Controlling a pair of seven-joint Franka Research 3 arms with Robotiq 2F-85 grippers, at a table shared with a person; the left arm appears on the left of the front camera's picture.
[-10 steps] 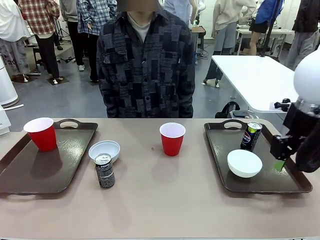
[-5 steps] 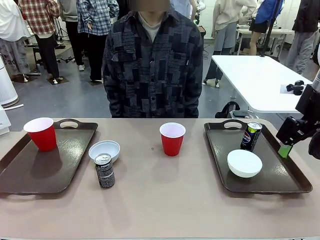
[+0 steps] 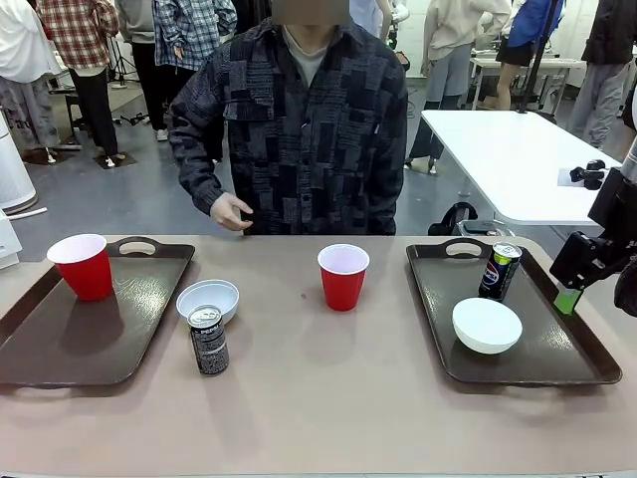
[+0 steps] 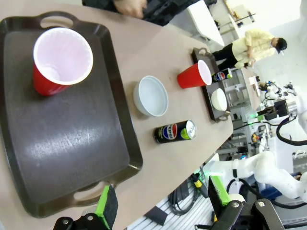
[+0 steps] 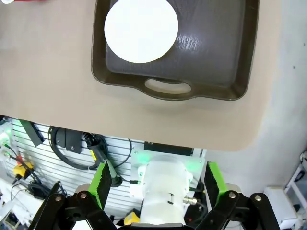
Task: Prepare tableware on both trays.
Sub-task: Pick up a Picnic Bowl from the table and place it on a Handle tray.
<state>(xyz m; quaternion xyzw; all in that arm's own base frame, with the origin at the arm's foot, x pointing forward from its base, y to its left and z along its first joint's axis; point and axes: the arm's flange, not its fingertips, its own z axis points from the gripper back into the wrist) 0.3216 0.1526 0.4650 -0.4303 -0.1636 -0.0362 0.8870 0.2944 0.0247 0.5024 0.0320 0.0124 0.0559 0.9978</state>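
Showing the task about half done, front view: the right tray [image 3: 557, 351], at the right of the frame, holds the right bowl [image 3: 487, 325] and, just behind it, the upright right can [image 3: 499, 270]; it lacks a cup. The left tray [image 3: 70, 344], at the left of the frame, holds only the left cup [image 3: 83, 265] in its far corner. Three pieces stand on the bare surface [image 3: 328, 398] between the trays: the left bowl [image 3: 207, 299] just beside the left tray's rim, the left can [image 3: 208, 340] upright in front of that bowl, and the middle cup [image 3: 343, 276] near the centre, well apart from both trays. By my reading, the bowl and can belong on the left tray and the middle cup on the right one. My right pincer [image 3: 568, 297] hangs at the right edge of the frame, raised over the outer rim of the right tray, its fingers apart and empty. My left pincer [image 4: 162, 203], seen in the left wrist view, points well aslant by the near end of the left tray, fingers apart with nothing between them. The person's hand [image 3: 231, 211] hovers at the far edge of the surface, upper centre-left, touching nothing.
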